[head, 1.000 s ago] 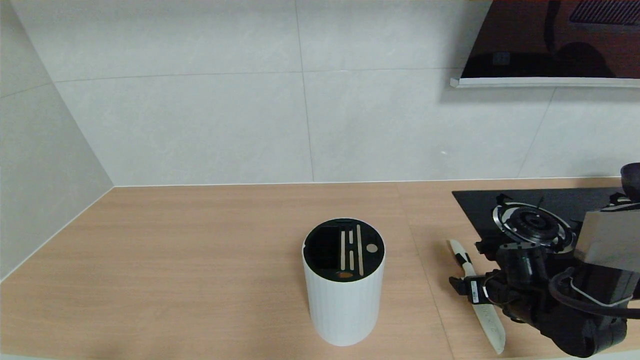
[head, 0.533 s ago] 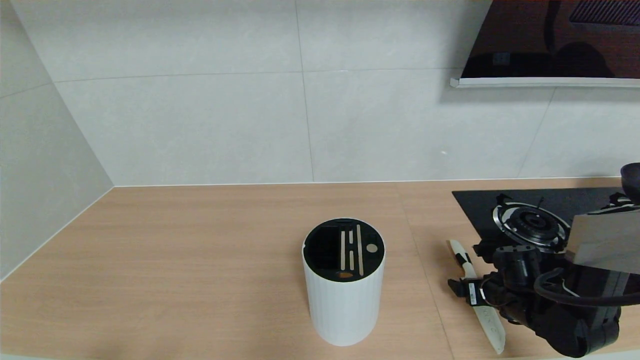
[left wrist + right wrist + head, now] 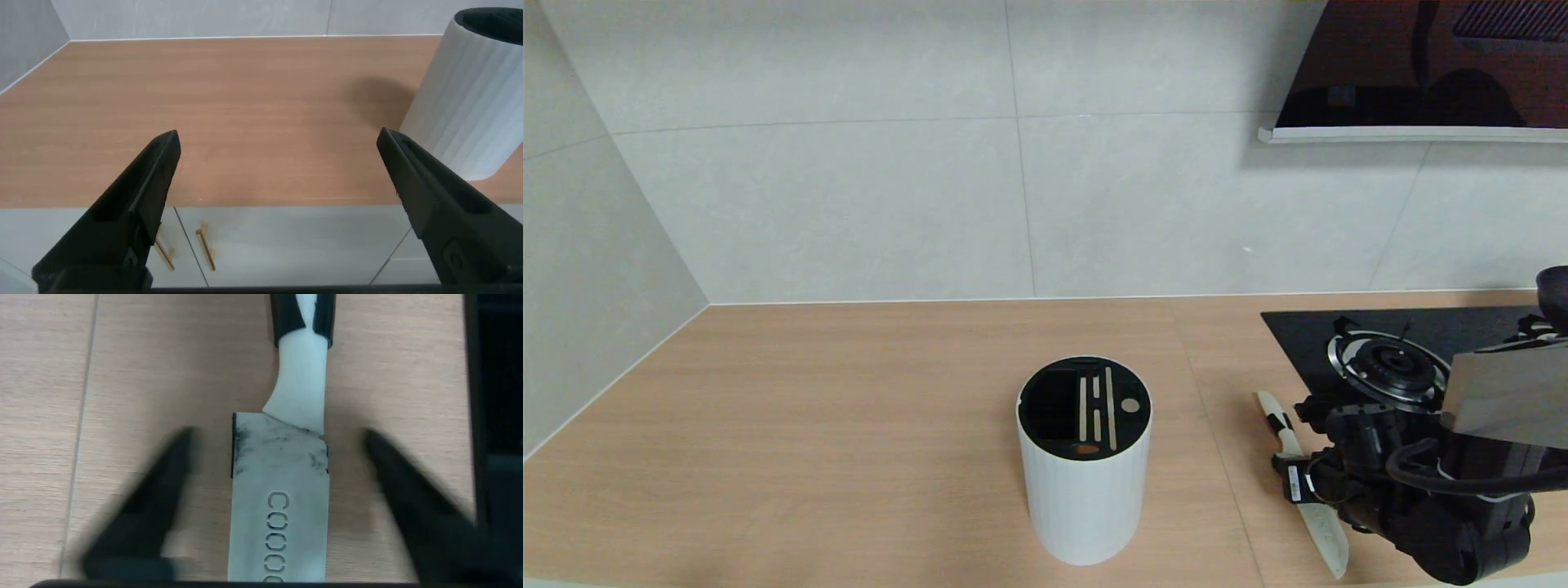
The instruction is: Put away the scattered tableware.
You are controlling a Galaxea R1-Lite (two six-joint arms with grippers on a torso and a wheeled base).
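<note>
Knife (image 3: 1327, 535) lies lengthwise front-to-back, handle toward the wall (image 3: 1013, 204); right pincer (image 3: 282, 510) straddles its blade, fingers apart

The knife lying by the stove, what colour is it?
The knife is white, with a black-and-white handle; the right wrist view shows it best.

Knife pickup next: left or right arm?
Right. The right gripper, open, straddles the knife on the counter; the left gripper, also open, hangs at its front edge, beyond the white holder.
</note>
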